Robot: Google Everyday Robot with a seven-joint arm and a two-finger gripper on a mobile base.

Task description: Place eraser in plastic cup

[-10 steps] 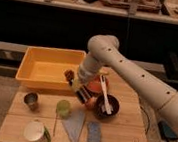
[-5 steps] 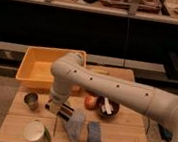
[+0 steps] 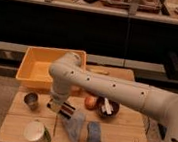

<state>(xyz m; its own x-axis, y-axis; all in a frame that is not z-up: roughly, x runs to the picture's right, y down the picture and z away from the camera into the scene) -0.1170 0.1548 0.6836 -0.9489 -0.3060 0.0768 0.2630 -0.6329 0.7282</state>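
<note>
My gripper (image 3: 60, 106) hangs low over the left middle of the wooden table (image 3: 122, 136), at the end of the white arm that reaches in from the right. It is shut on the eraser (image 3: 69, 112), a small block with dark and pale stripes that sticks out at its lower right. The plastic cup is hidden behind the wrist and gripper, so I cannot tell how the eraser stands relative to it.
A yellow bin (image 3: 35, 67) fills the back left. A dark metal cup (image 3: 31, 100) stands left of the gripper, a white-topped container (image 3: 35, 132) at the front left. A blue-grey cloth (image 3: 75, 127), a sponge (image 3: 94, 132), an orange fruit (image 3: 91, 102) and a dark bowl (image 3: 108, 109) lie to the right.
The arm has swung from above the bowl to the left and down, carrying the eraser to the spot where the green cup stood. The cup is now covered.
</note>
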